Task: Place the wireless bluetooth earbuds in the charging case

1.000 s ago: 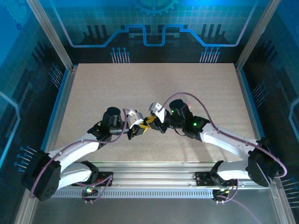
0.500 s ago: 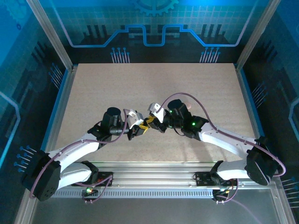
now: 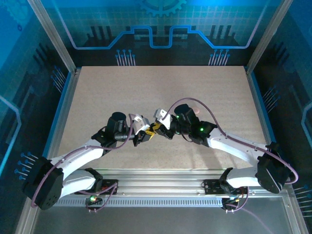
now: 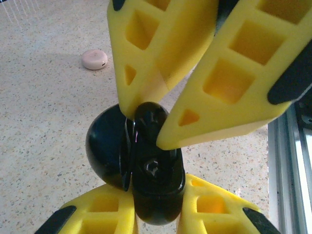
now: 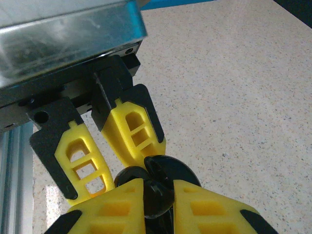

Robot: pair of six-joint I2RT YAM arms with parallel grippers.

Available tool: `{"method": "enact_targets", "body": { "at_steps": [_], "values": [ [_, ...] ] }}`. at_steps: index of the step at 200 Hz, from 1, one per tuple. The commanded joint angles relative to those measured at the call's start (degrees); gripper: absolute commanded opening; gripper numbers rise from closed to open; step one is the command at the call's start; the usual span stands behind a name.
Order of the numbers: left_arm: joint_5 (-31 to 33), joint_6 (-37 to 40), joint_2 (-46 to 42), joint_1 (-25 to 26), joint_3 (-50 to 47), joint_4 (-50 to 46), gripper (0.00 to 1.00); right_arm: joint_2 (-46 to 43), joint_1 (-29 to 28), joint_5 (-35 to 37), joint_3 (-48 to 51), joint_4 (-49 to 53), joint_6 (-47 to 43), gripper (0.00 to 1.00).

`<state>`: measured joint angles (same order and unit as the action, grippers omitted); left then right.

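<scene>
Over the near middle of the desk (image 3: 195, 87), the left gripper (image 4: 156, 204) is clamped on the charging case (image 4: 157, 178), whose lid stands open to the left in the left wrist view. The right gripper (image 5: 157, 192), closed on one earbud (image 4: 150, 119), meets it tip to tip. The bud touches the case's open face, so seating it likely needs a straight push inward.

Overhead view looks down from behind; wrist views close-up, sharing charging case (image 4: 156, 192).
</scene>
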<state>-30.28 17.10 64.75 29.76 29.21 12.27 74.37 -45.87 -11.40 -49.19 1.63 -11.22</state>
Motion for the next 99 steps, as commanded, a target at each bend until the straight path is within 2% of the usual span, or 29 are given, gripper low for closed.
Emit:
{"method": "enact_targets", "body": {
  "at_steps": [1, 42, 99],
  "values": [
    [-1.92, 1.53, -1.6, 0.4, 1.2, 1.13, 0.08, -0.81, -0.44, 1.25, -0.9, 4.54, -3.99, 0.19],
    [-2.94, 2.14, -2.23, 0.54, 1.03, 0.82, 0.08, -0.79, 0.3, -0.25, -4.21, 9.02, -6.72, 0.19],
    [-3.02, 2.23, -3.16, 0.63, 0.94, 0.65, 0.08, -0.01, 0.53, -3.8, -5.03, 9.27, -6.28, 0.2]
  ]
}}
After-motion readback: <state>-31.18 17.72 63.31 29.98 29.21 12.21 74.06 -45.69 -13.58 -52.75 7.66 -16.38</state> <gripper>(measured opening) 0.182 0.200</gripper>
